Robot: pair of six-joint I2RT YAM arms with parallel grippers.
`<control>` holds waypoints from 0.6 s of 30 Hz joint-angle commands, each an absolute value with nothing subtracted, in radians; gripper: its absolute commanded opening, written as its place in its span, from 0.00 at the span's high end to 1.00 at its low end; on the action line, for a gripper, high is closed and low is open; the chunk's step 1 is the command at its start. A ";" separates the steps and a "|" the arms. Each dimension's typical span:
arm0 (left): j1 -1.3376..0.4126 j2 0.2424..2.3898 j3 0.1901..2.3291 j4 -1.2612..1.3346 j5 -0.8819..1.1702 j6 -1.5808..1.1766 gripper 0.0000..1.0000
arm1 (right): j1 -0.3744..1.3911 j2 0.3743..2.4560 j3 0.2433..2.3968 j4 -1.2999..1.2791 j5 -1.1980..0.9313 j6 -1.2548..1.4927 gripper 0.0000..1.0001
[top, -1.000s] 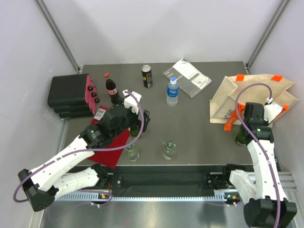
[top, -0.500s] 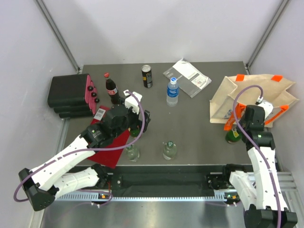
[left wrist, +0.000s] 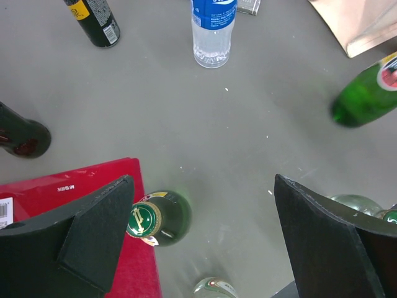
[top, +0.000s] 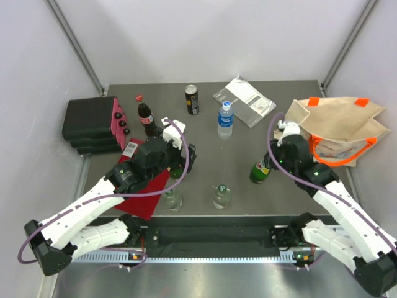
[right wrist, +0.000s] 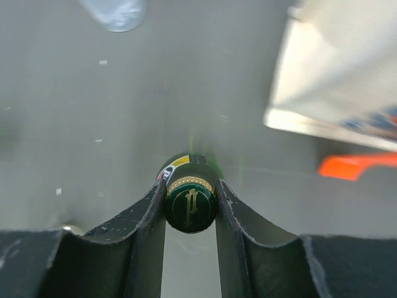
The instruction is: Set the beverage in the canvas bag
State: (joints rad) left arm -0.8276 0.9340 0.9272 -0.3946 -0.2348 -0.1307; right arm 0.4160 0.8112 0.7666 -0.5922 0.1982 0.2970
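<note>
Gripping the neck of the green bottle (right wrist: pixel 190 208), the right pincer (right wrist: pixel 190 186) is closed on it just under the cap, one finger on either side. In the overhead view the bottle is seen tilted over the right half of the bench (top: pixel 205 133); whether its base is lifted clear cannot be told. The canvas bag (top: pixel 338 121) lies further right, near the bottle but apart from it. The left pincer (left wrist: pixel 201 205) is held wide open above a second green bottle (left wrist: pixel 155 217) beside the red packet (left wrist: pixel 62 186), and nothing is held in it.

The grasp is judged done. The set-down on the bench left of the bag and the release there are left.

Compared with a second ago, the bottle has been drawn leftward, away from the bag it stood just beside. The bag is in the same place, its left edge partly hidden by the right arm. The left arm is seen unchanged.
</note>
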 commanded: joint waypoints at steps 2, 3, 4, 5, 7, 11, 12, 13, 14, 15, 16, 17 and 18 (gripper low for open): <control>-0.828 0.928 0.917 -0.325 -0.267 -0.120 0.02 | 0.541 0.874 0.796 -0.373 0.255 0.278 0.93; -0.828 0.928 0.917 -0.324 -0.270 -0.120 0.02 | 0.552 0.882 0.792 -0.362 0.255 0.276 0.89; -0.828 0.928 0.916 -0.325 -0.271 -0.118 0.02 | 0.560 0.893 0.787 -0.354 0.259 0.276 0.87; -0.828 0.928 0.916 -0.322 -0.272 -0.118 0.02 | 0.574 0.902 0.781 -0.336 0.264 0.278 0.84; -0.828 0.928 0.916 -0.322 -0.275 -0.118 0.02 | 0.589 0.904 0.758 -0.315 0.275 0.275 0.75; -0.828 0.930 0.916 -0.321 -0.282 -0.117 0.02 | 0.617 0.882 0.715 -0.262 0.279 0.282 0.64; -0.828 0.931 0.916 -0.321 -0.282 -0.115 0.02 | 0.620 0.877 0.698 -0.244 0.281 0.285 0.60; -0.830 0.933 0.916 -0.319 -0.282 -0.115 0.02 | 0.623 0.873 0.687 -0.238 0.285 0.287 0.59; -0.828 0.934 0.916 -0.321 -0.282 -0.115 0.02 | 0.626 0.864 0.677 -0.229 0.285 0.290 0.57; -0.828 0.937 0.916 -0.321 -0.281 -0.115 0.02 | 0.627 0.861 0.660 -0.221 0.288 0.293 0.55; -0.828 0.939 0.916 -0.321 -0.282 -0.115 0.02 | 0.629 0.858 0.651 -0.216 0.290 0.296 0.53; -0.828 0.939 0.916 -0.321 -0.282 -0.117 0.02 | 0.632 0.851 0.641 -0.212 0.290 0.298 0.53; -0.828 0.939 0.916 -0.321 -0.282 -0.115 0.02 | 0.632 0.847 0.626 -0.207 0.290 0.298 0.52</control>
State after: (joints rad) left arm -0.8276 0.9352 0.9226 -0.3870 -0.2676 -0.1272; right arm 0.6182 0.8776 0.6605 -0.2848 0.2680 0.2844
